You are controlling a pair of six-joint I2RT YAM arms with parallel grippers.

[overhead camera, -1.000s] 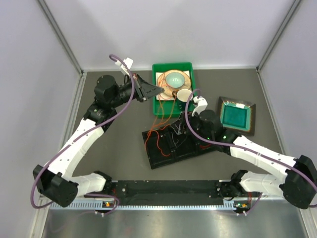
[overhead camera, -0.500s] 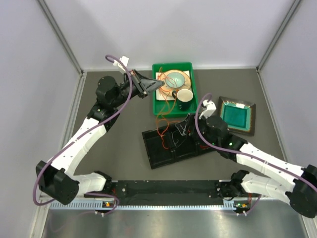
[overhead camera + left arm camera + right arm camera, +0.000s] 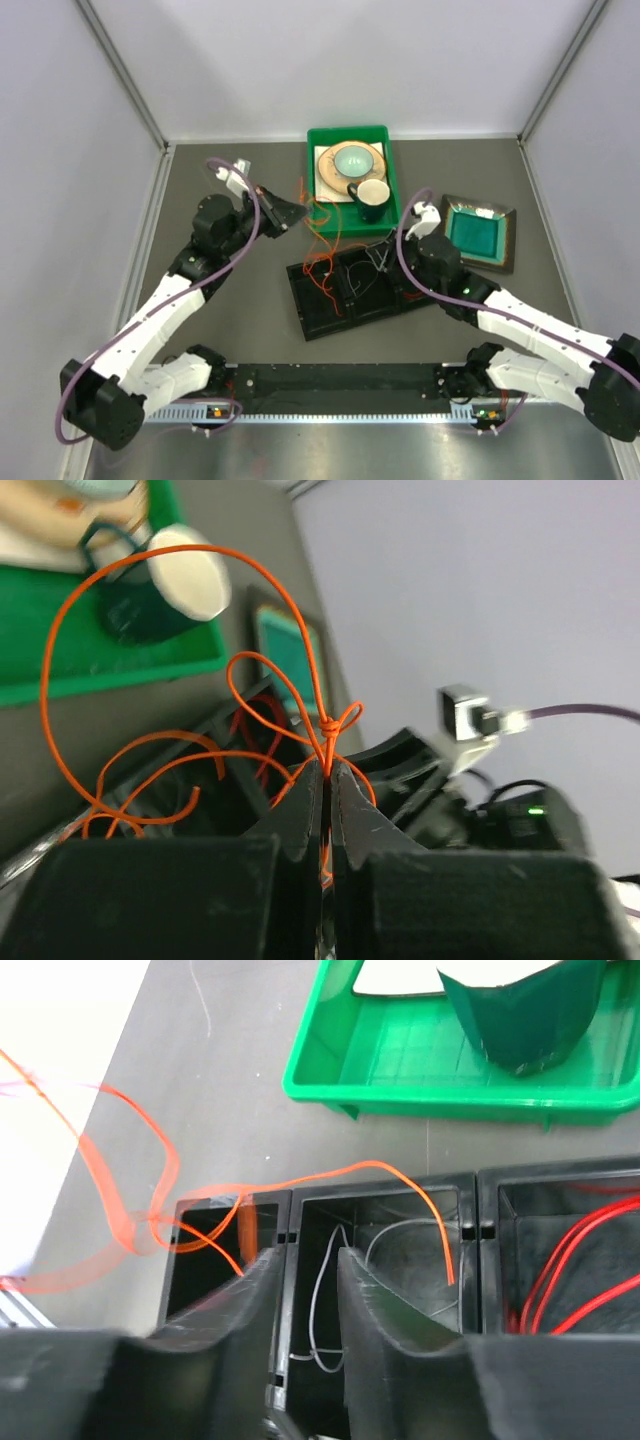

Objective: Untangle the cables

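Left gripper (image 3: 287, 212) (image 3: 326, 776) is clenched on the orange cable (image 3: 318, 222) (image 3: 180, 548), pinching it right at a small knot and held above the table (image 3: 235, 290), off the green bin's (image 3: 312, 185) (image 3: 420, 1095) near-left corner. From the pinch the orange cable fans out in wide loops: one big arc swings up in front of the mug (image 3: 371, 196) (image 3: 172, 588) (image 3: 520, 1010), and the rest drops across the gap between bin and black tray (image 3: 335, 325) (image 3: 380, 1192) and into the tray. In the right wrist view an orange strand crosses the tray's far rim and its loose end hangs in the middle compartment. Right gripper (image 3: 380, 262) (image 3: 303, 1260) is released, fingers apart with nothing between them, hovering over the tray; its left finger overlaps the wall between the left and middle compartments, its right finger sits over the middle one. Grey cable (image 3: 318, 1295) lies in the middle compartment, seen through the finger gap. Red cable (image 3: 324, 288) (image 3: 560, 1260) has strands in the tray's right end in the top view, and some in the right compartment in the wrist view. The bin's near edge and the tray's far edge run close, with a narrow strip of table between. Wide table surface lies left of the tray out to the side wall (image 3: 70, 200). Teal dish (image 3: 478, 232) sits right of the tray, near the right arm.
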